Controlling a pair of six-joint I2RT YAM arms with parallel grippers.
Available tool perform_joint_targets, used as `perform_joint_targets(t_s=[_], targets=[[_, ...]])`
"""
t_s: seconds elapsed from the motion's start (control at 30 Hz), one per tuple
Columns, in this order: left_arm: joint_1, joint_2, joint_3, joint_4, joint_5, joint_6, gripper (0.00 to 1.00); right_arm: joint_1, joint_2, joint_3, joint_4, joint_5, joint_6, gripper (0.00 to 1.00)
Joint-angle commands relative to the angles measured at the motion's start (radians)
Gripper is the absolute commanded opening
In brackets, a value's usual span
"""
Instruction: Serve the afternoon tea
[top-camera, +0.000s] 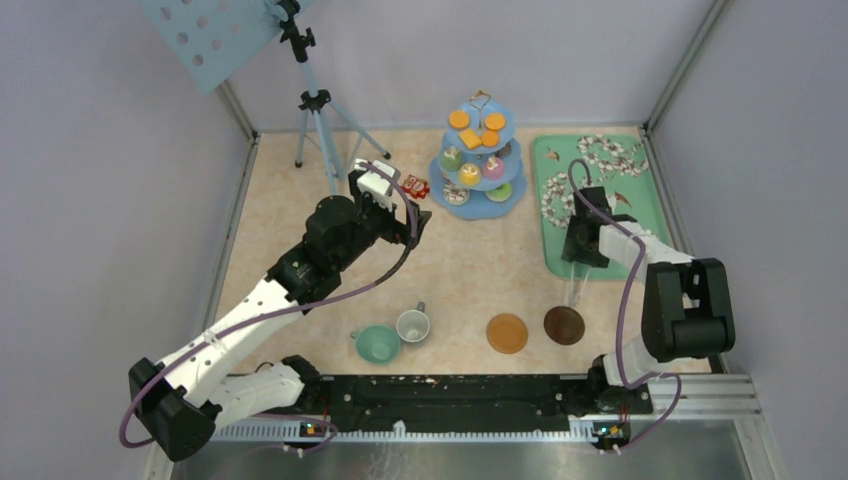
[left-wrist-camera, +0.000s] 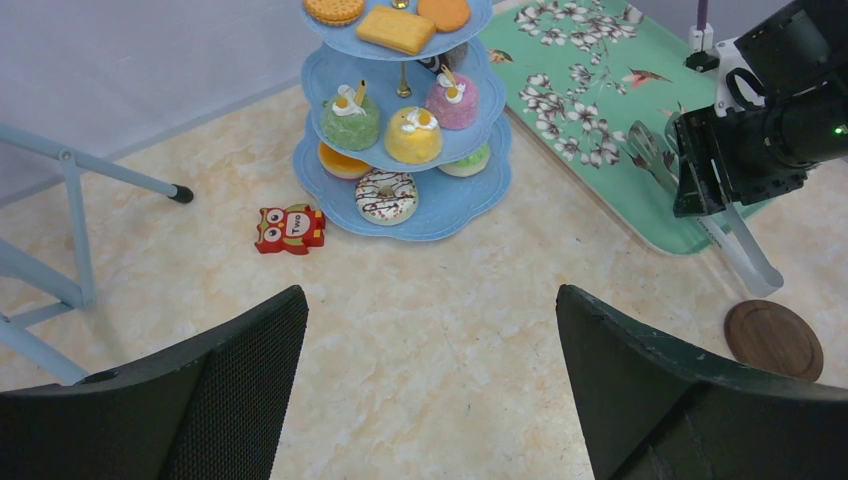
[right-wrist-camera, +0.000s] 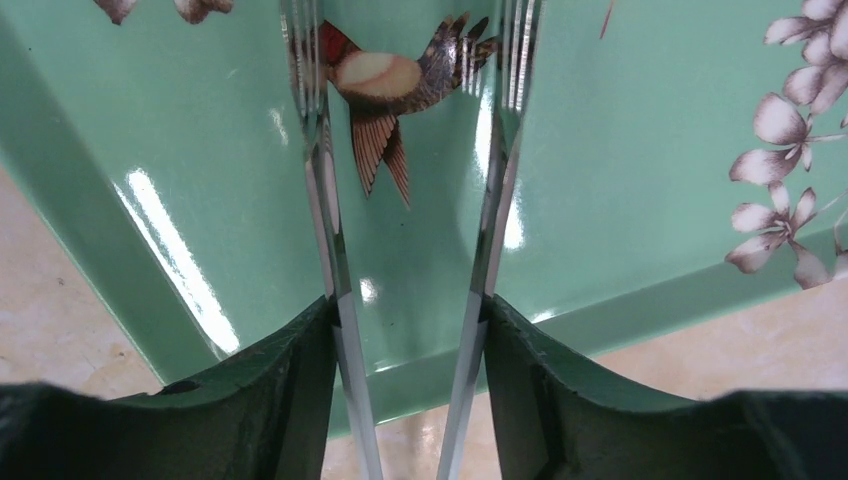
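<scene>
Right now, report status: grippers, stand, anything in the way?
Left gripper open, empty. Right gripper holds tongs, tips over tray. Stand stocked. Owl toy beside it.

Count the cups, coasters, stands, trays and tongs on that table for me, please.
Cups: 2 (teal cup, grey-white cup)
Coasters: 2 (light coaster, dark coaster)
Stand: 1
Tray: 1
Tongs: 1
Total: 7
</scene>
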Motion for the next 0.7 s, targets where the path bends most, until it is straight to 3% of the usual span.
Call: perform_joint_targets(t_s=[0.0,0.17,0.4,0.53,0.6,0.67], targets=[[0.003,0.003,-0.002,0.051,0.001,-0.002,0.99,-0.007,-0.013,0.004,0.024,0.032,0.003,0.55],[0.003,0.010,-0.002,0.051,0.003,-0.003,0.99,0.024,-0.066,0.054,-0.060,0.059,-0.003,0.59],[0.003,0.015,-0.002,0.049,-0.007,0.000,0.99,0.310,-0.159,0.194,-0.292,0.235,0.069,0.62],[0.003,0.014,-0.002,0.049,-0.016,0.003,0.99,0.492,-0.168,0.194,-0.334,0.174,0.119,0.62],[0.003,0.015,-0.001,0.049,-0.020,0.004,0.99,0.534,-0.179,0.168,-0.341,0.128,0.145,0.62],[0.003,0.017,-0.002,0.049,-0.022,0.004,0.99,0.539,-0.209,0.135,-0.345,0.177,0.179,0.61]])
